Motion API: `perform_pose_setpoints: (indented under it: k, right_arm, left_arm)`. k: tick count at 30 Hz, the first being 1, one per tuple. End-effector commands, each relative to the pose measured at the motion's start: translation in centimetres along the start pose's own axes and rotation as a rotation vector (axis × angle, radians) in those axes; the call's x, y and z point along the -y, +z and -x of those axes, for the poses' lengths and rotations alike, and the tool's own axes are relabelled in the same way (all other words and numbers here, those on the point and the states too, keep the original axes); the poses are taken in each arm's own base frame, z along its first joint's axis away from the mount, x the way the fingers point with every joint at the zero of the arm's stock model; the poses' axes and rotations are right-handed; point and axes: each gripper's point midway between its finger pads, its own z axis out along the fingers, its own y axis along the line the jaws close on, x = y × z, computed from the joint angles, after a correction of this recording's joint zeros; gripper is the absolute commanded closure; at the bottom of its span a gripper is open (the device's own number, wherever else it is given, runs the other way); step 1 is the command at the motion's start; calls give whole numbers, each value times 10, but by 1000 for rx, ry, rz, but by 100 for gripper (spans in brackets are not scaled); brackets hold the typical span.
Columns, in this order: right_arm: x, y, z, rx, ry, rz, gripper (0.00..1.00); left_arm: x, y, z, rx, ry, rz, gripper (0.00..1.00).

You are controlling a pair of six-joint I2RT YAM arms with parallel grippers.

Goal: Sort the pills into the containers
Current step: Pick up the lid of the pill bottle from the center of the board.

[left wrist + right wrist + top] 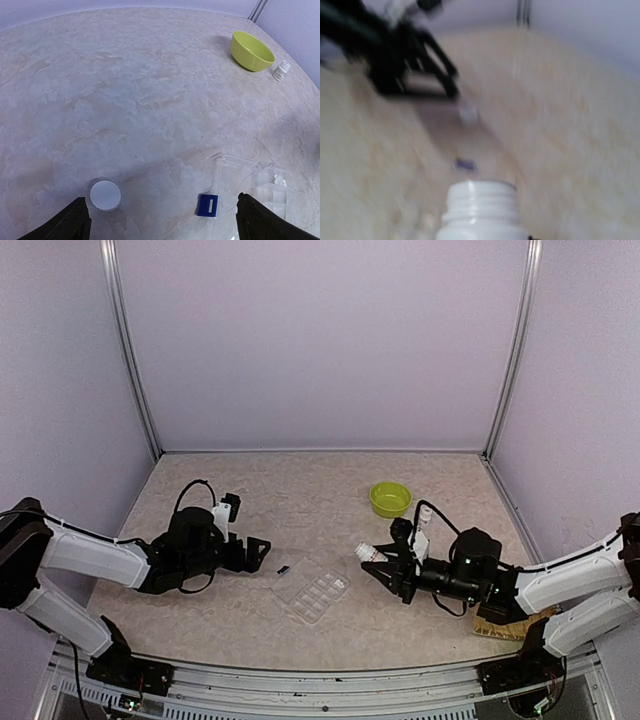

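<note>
- Right fingers (380,562): narrow, clamped on an uncapped white bottle (370,552). The bottle lies roughly level, mouth toward the pill box (312,590), just to the box's right.
- Left fingers (258,553): spread wide, holding nothing, low over the table (300,500) just left of the box.
- Pill box: clear, lid appears open, mid-table between the two arms. A few pale pills (278,179) sit in one compartment; colour can't be resolved.
- Handling, my guess: the pills are tiny, light and hard, so they'll roll and bounce. Pouring beats pinching; tilt slowly.
- The box is thin, light plastic and will likely skate if nudged, so pin it by a wall or the lid edge.
- The bottle is rigid and smooth. Hold the body below the thread, as now.
- Top view only: layout of both arms and the bottle-to-box relation.
- Left wrist most clearly: box contents, a loose white cap (105,195) and a small blue piece (207,205) beside the lid (can't tell what it is). Also a green bowl (252,50) with a second, capped bottle (281,70) beside it.
- Right wrist: motion-blurred. It shows the bottle mouth open, but not whether pills are inside.
</note>
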Motion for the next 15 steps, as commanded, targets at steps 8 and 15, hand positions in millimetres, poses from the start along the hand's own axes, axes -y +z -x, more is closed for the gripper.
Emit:
perform_pose_setpoints:
  k: [8,15]
  right_arm:
    - [-34,-96,155,622,-55,179,100]
    - [-39,-160,204,832,-65,206,100]
  left_arm:
    - [-7,6,6,16,2,29,1]
    - [-8,3,10,39,0,27,1]
